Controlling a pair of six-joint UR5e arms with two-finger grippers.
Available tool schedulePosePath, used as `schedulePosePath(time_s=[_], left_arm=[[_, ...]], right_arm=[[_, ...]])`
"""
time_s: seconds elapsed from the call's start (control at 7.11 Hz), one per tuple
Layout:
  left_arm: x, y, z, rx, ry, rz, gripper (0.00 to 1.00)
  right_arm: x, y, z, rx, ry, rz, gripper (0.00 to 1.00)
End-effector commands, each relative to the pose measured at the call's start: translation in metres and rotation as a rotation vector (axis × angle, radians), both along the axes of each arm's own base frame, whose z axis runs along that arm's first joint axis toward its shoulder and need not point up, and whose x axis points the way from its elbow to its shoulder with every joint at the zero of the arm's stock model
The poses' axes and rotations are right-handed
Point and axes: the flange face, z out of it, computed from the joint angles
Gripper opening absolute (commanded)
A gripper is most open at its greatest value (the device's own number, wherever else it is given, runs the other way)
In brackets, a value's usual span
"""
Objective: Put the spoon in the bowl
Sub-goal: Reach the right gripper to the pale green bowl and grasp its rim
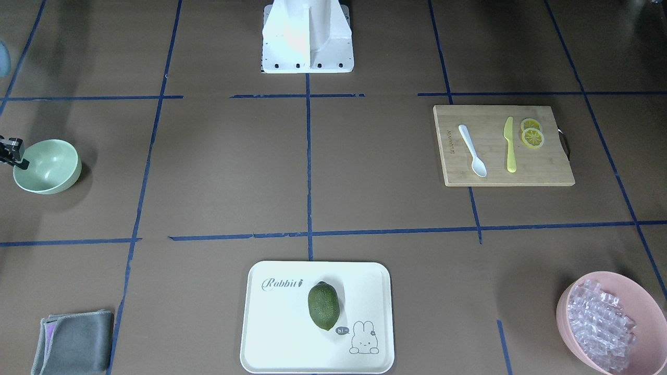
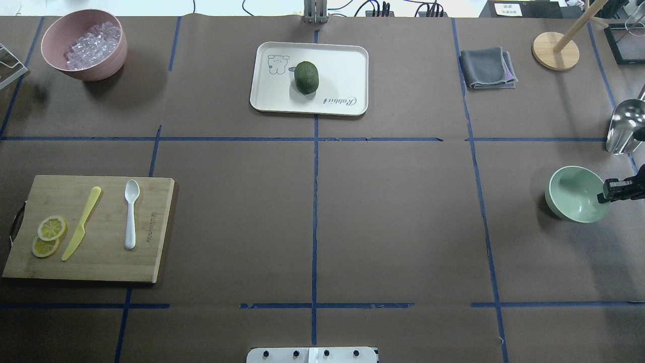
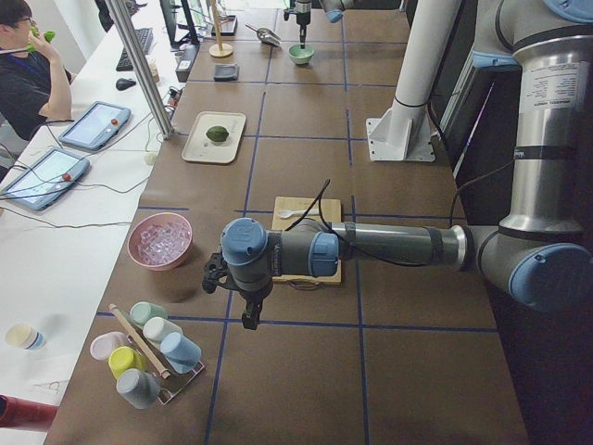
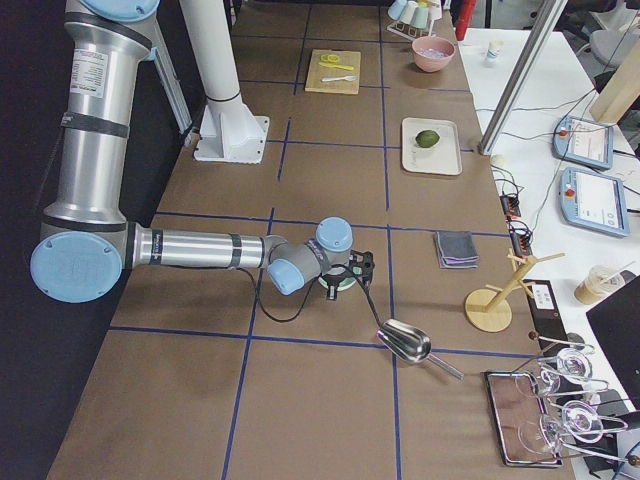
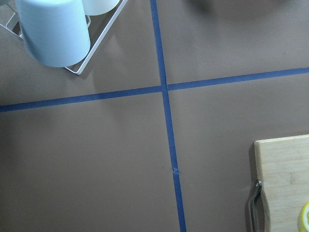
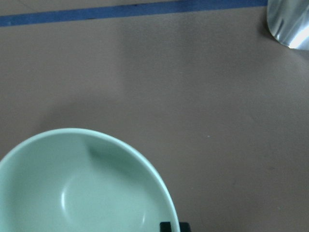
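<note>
Looking down from behind the robot, the overhead view shows a brown table marked into squares by blue tape.

At the far left, the left gripper appears only in the side view. It hangs fingers down over bare table between a rack of cups and the near end of a wooden cutting board. Whether its fingers are wide or narrow cannot be told.

The board lies close to the table's left end. On it, from left to right, lie two lemon slices, a yellow knife and the white spoon. The spoon lies flat and untouched, scoop pointing away from the robot, handle toward it, near the board's right edge. It is apart from the left gripper and at the opposite end of the table from the right one. A pink bowl of clear cubes sits in the far left corner.

A broad stretch of brown surface separates the board from the right side. A white tray with a dark green fruit sits at the far middle edge.

Further right lie a folded grey cloth, a wooden stand and a metal scoop. The mint-green bowl stands upright near the table's right end. The right gripper is at the bowl's right rim. Two dark fingertips show at the rim's edge in the wrist view. Its fingers are nearly closed.
</note>
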Motion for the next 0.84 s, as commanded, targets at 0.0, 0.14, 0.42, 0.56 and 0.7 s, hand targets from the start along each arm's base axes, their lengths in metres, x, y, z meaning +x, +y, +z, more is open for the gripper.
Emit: schedulePosePath(time_s=[0.0,0.14,0.42,0.56,0.7], left_arm=[[0.001,0.003,0.003,-0.003,-0.001,0.003,1.00],[0.001,0.003,0.003,-0.003,0.001,0.003,1.00],[0.001,0.003,0.003,-0.005,-0.001,0.003,1.00],[0.002,0.003,0.003,-0.005,0.001,0.004,1.00],[0.002,0.003,0.004,-0.006,0.001,0.006,1.00]], right_arm=[[0.012,0.003,-0.076,0.036,-0.136,0.015,0.00],[0.009,0.001,-0.129,0.027,-0.189,0.071,0.00],[-0.059,-0.018,-0.205,-0.037,-0.272,0.092,0.00],[-0.108,-0.020,-0.239,-0.033,-0.284,0.078,0.00],[-0.164,-0.024,-0.287,-0.080,-0.265,0.096,0.00]])
